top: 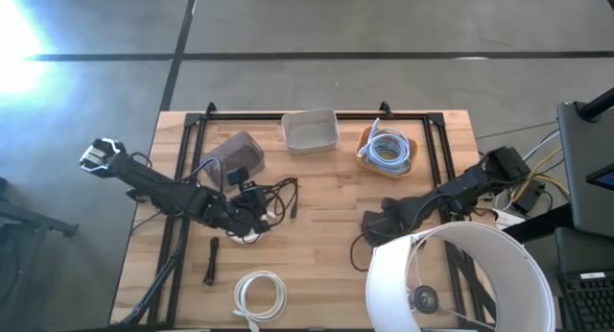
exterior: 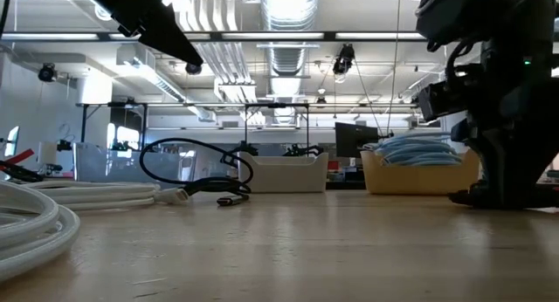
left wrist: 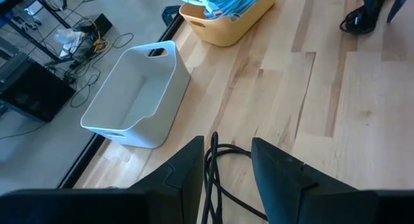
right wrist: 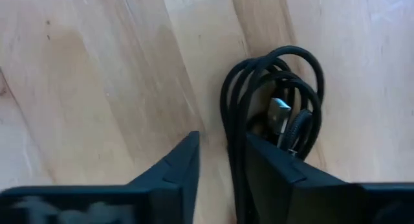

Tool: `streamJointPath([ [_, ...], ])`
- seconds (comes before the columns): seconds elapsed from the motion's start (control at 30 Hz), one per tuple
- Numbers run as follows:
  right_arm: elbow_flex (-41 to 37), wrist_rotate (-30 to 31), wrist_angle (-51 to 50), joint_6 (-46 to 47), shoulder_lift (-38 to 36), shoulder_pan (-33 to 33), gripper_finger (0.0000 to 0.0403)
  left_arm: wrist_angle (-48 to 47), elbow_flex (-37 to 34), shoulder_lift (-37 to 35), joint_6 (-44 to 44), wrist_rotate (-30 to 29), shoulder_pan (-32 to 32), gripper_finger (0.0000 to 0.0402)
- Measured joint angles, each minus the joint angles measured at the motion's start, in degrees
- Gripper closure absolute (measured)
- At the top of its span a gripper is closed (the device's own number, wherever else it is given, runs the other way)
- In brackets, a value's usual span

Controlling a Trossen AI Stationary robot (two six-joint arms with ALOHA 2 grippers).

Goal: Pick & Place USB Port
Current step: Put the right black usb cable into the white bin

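Observation:
A tangle of black cables [top: 273,200] lies left of the table's middle. My left gripper [top: 251,220] is well above it and open; one black cable [left wrist: 211,160] shows between its fingers [left wrist: 226,146]. My right gripper [top: 372,224] is down at a coiled black cable [right wrist: 284,52] with a silver USB plug [right wrist: 279,111], right of the middle. It is open [right wrist: 223,143], with the coil's strands between the fingers. The coil lies flat on the wood. My left gripper slants toward the black cable [left wrist: 210,185] from well above; no finger touches it. My right gripper comes from above. The coil's strands [right wrist: 234,146] lie against the inner side of one finger [right wrist: 272,169], and bare wood shows between them and the other finger.
A white bin [top: 309,130] and a yellow bin of blue cables [top: 387,150] stand at the far edge. A grey bin [top: 235,152], a black stick [top: 211,260] and a white coiled cable [top: 261,296] lie on the left half. A large white round shade [top: 460,279] covers the near right corner.

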Motion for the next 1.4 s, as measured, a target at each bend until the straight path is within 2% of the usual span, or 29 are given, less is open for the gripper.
streamJointPath([
  [0.23,1.7,-1.5,2.3,-0.4,-0.1,0.0,0.0387,0.0,0.0,0.0,0.0,0.0,0.0,0.0268],
  [0.4,6.0,-0.7,4.8,-6.4,-0.9,0.0,0.0390,0.0,0.0,0.0,0.0,0.0,0.0,0.0268],
  [0.63,13.5,12.7,6.9,-18.5,-0.9,-2.2,0.0391,0.0,0.0,0.0,0.0,0.0,0.0,0.0268],
  [0.77,17.8,17.2,10.0,-26.9,-0.9,-4.8,0.0392,0.0,0.0,0.0,0.0,0.0,0.0,0.0268],
  [1.07,22.7,18.4,22.7,-55.0,-0.9,-12.1,0.0392,0.1,0.0,0.0,0.0,0.0,0.0,0.0268],
  [1.3,20.2,18.5,36.4,-68.3,-0.9,-18.9,0.0392,0.0,0.0,0.0,0.0,0.4,0.0,0.0268],
  [1.4,17.0,18.5,46.7,-70.7,-0.9,-21.9,0.0392,0.0,0.0,0.0,0.0,0.4,0.0,0.0268],
])
